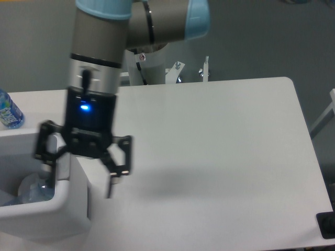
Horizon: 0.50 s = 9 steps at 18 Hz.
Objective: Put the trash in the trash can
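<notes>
We recorded a white table (220,136) with rounded corners, its far right corner showing plainly and its top bare and matte across the middle and right. On the far left edge of the table stood one intact water bottle (9,111) with a blue label, upright, only partly in view at the picture's left border. Beyond the far edge we noted a white metal bracket frame (175,73) with upright bolts, set against a grey floor (261,36). At the near right corner we logged a small black block (326,226), cut off by the picture's edge. Off the right edge we saw a pale slanted bar (324,117); we could not tell what it belonged to.
</notes>
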{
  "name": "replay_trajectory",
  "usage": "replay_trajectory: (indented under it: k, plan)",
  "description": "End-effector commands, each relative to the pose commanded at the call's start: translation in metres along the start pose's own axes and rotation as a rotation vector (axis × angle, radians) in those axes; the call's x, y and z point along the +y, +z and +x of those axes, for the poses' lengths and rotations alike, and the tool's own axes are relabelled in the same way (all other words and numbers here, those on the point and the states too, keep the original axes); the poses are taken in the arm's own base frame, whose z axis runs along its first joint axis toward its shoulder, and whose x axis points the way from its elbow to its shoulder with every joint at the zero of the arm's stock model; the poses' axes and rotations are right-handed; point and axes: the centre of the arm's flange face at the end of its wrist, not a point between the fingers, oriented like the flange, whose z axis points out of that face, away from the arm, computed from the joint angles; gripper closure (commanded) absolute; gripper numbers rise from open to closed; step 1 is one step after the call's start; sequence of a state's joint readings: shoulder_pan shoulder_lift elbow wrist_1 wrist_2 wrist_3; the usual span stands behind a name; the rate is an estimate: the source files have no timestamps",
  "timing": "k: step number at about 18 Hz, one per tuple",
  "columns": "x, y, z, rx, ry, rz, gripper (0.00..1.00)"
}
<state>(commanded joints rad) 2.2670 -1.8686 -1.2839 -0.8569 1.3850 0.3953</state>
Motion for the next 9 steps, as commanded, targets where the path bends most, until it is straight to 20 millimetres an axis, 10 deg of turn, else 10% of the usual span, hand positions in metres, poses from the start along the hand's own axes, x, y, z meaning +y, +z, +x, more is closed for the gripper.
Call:
replay_trajectory:
  k: [9]
  plan:
    - [0.063,-0.018,-0.024,-0.042,0.334,-0.314,0.0]
